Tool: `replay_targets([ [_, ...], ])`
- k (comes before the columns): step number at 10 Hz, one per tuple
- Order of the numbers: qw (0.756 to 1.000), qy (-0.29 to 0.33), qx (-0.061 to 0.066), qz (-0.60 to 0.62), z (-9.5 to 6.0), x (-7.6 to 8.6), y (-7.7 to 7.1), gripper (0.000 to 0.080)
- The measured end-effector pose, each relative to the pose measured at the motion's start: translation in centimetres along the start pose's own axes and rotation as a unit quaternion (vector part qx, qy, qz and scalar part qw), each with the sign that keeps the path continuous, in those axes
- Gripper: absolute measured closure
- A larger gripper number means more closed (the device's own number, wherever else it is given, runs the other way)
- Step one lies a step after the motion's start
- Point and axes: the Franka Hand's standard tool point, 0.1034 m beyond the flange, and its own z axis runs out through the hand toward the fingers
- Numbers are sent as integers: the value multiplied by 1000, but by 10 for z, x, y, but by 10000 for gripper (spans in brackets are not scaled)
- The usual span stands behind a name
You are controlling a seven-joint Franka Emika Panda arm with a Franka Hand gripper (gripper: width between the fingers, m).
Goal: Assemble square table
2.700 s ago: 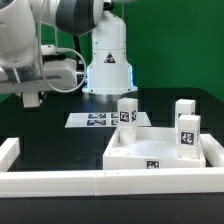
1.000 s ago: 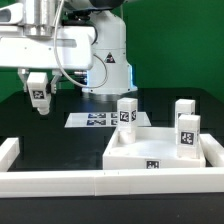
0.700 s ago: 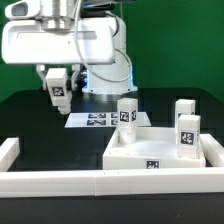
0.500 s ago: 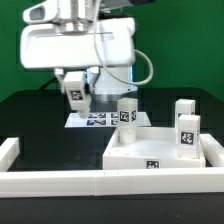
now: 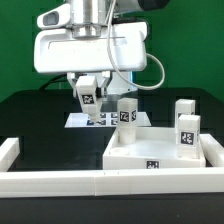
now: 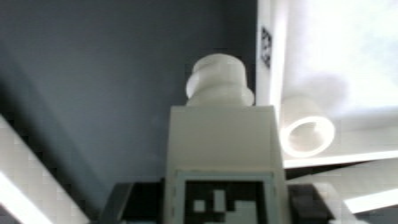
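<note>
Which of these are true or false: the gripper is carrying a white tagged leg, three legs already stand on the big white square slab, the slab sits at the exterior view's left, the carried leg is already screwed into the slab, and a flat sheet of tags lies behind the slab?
1. The gripper holds a short white tagged leg. True.
2. Three white tagged legs stand on the large white square plastic slab. True: one toward its back left corner, two at the exterior view's right.
3. The slab lies at the exterior view's left. False: it lies right of centre.
4. The held leg is fixed in the slab. False: it hangs in the air, apart from it.
5. The marker board lies behind the slab. True.
</note>
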Motion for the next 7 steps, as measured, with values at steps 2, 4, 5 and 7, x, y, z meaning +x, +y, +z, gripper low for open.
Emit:
replay_targets([
  [2, 998, 59, -22, -6, -4, 5, -2, 511],
  [4, 993, 114, -34, -2, -2, 8, -12, 511],
  [5, 993, 120, -23, -2, -3, 14, -28, 511],
  [7, 992, 125, -12, -10, 0, 23, -50, 511],
])
